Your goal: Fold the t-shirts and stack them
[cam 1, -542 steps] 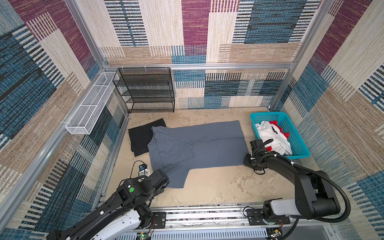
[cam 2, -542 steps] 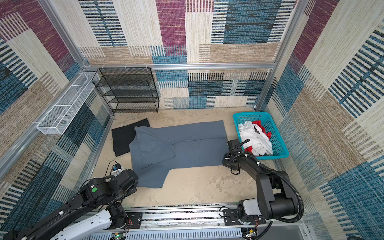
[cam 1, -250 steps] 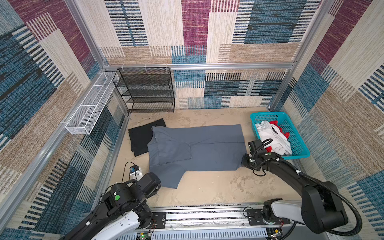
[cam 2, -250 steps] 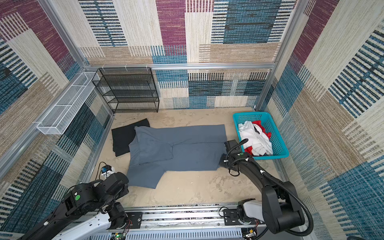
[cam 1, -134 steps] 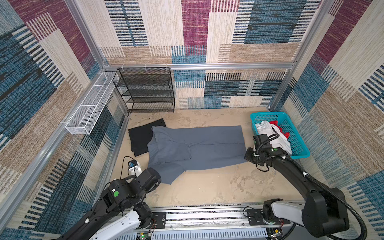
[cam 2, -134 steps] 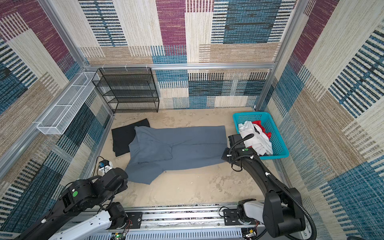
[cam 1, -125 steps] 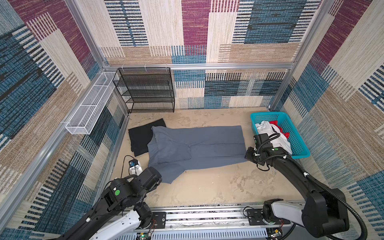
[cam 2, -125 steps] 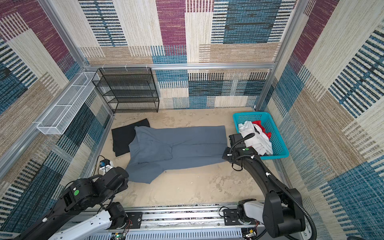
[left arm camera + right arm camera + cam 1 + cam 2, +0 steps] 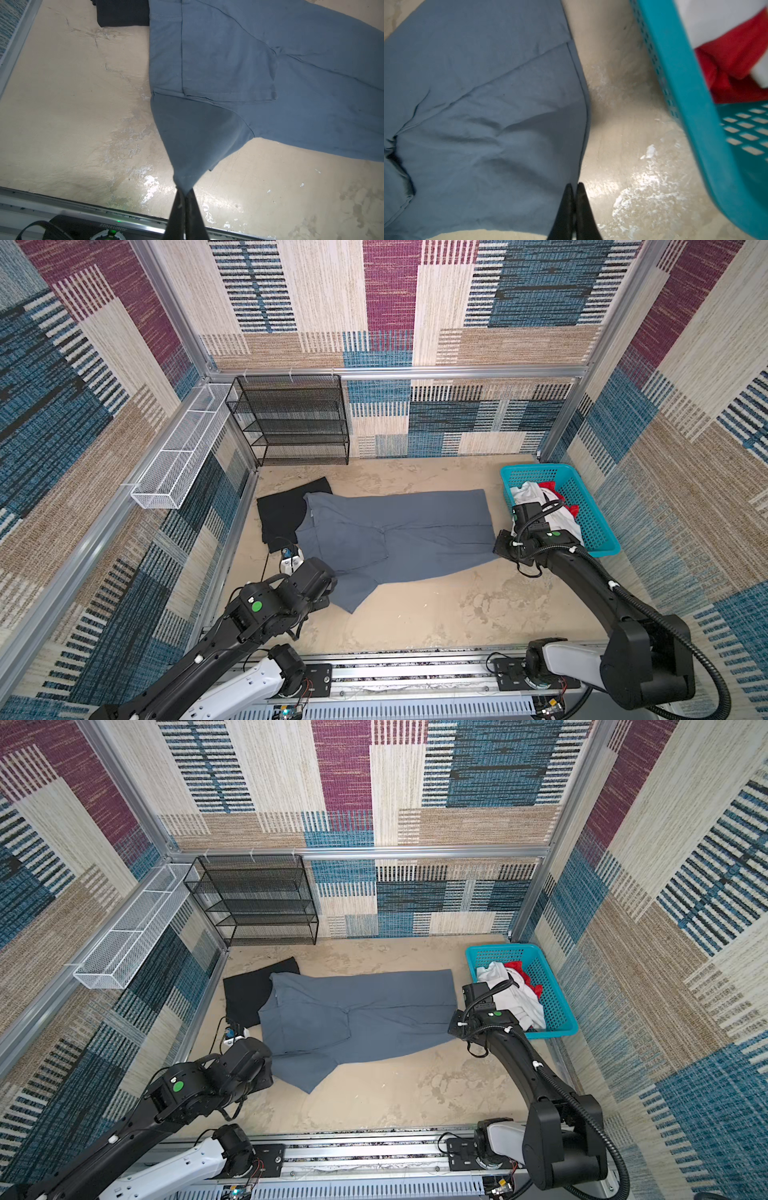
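- L gripper (image 9: 184,192), nearest the rail: jaws pinched tight on the sleeve tip of the blue-grey t-shirt (image 9: 399,531). The cloth rises to it in a taut cone.
- R gripper (image 9: 574,187): clamped on the shirt's near hem corner, just beside the turquoise basket (image 9: 536,467).
- The shirt lies lengthwise mid-desk (image 9: 436,614), far side already folded in. Folding the near edge over looks like the step in hand.
- To do it well, imo: raise both ends together at the same height, keep the edge taut btwn them, carry it over the body and lay it down w/o dragging.
- Risks: the sleeve may bunch; the R arm could nudge the basket.
- Further back, the collar end overlaps the black t-shirt (image 9: 282,510); best not to shift it.
- White t-shirt (image 9: 528,491) & red t-shirt (image 9: 517,968) sit in the basket, not yet folded.
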Action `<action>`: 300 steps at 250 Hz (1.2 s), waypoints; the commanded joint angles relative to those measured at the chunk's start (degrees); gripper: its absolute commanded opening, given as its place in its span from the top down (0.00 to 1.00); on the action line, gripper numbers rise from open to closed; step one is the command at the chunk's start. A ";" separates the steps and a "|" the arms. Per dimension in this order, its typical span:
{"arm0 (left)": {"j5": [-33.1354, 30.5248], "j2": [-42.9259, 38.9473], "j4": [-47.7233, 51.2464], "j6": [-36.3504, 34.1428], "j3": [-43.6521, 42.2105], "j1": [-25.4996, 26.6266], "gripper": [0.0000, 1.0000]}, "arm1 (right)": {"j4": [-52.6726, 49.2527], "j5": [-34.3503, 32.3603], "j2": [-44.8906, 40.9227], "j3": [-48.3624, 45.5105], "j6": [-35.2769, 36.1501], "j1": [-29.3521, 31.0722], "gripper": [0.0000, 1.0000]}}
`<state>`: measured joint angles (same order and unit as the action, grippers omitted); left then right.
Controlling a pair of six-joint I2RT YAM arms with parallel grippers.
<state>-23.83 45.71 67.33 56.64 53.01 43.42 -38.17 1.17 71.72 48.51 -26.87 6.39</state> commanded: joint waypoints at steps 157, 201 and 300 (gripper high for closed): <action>10.56 22.70 -24.18 -25.47 11.18 -34.43 1.00 | 7.69 -4.01 18.01 12.87 3.67 -2.17 1.00; 12.61 27.54 -27.19 -27.52 14.75 -37.65 1.00 | 8.90 -3.12 21.70 15.25 3.03 -2.17 1.00; 15.01 42.36 -31.47 -29.91 24.37 -40.87 1.00 | 9.52 -3.68 29.97 22.30 2.58 -2.17 1.00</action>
<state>-8.71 85.12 38.85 28.38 74.85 2.74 -30.13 -1.52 99.77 68.99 -23.75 4.27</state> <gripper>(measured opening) 0.050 0.054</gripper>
